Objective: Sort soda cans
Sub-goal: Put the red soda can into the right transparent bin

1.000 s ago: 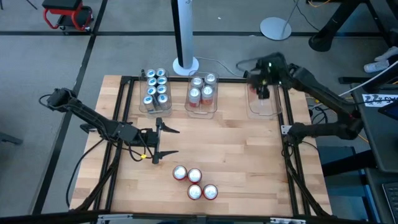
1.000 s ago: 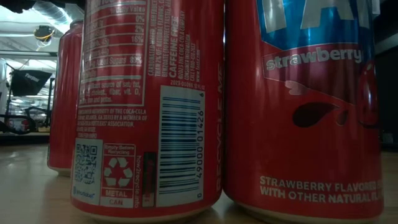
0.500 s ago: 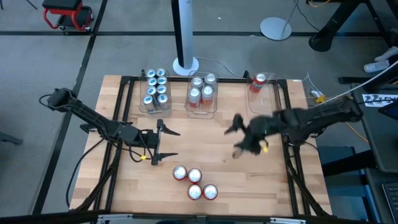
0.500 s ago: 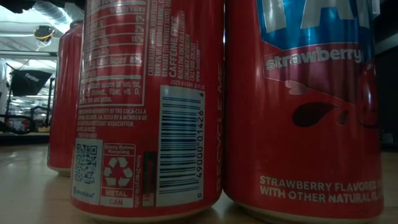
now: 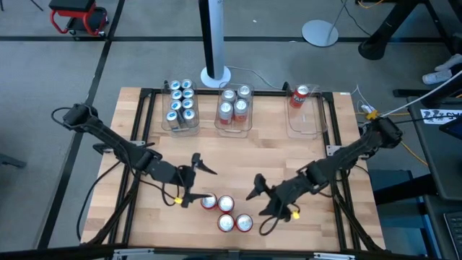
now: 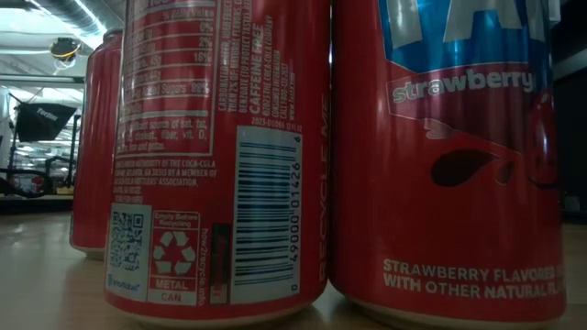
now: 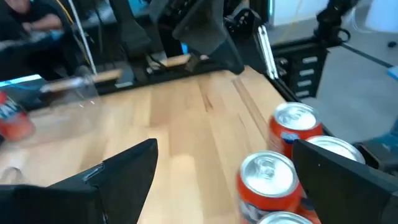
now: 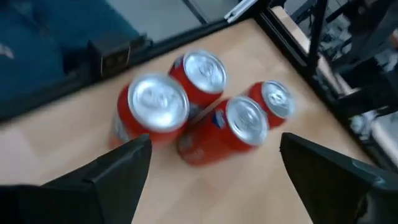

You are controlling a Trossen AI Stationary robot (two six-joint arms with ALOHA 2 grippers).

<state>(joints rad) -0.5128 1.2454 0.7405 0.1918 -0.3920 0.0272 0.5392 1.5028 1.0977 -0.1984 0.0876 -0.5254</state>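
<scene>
Four red cans (image 5: 225, 213), clustered near the table's (image 5: 289, 155) front edge, are being flanked by the left gripper (image 5: 193, 180) and right gripper (image 5: 258, 204), both spread, nothing grasped.

A light wooden table (image 5: 245, 155) with a black frame along its edges carries everything. Near its front edge four red soda cans (image 5: 226, 212) stand upright in a tight cluster, their silver tops up. Along the far edge three clear plastic tubs sit side by side: the left tub (image 5: 180, 108) is packed with blue-sided cans, the middle tub (image 5: 235, 108) holds what look like silver-and-red cans, and the right tub (image 5: 305, 114) holds a single red can (image 5: 300, 94) at its far end.
</scene>
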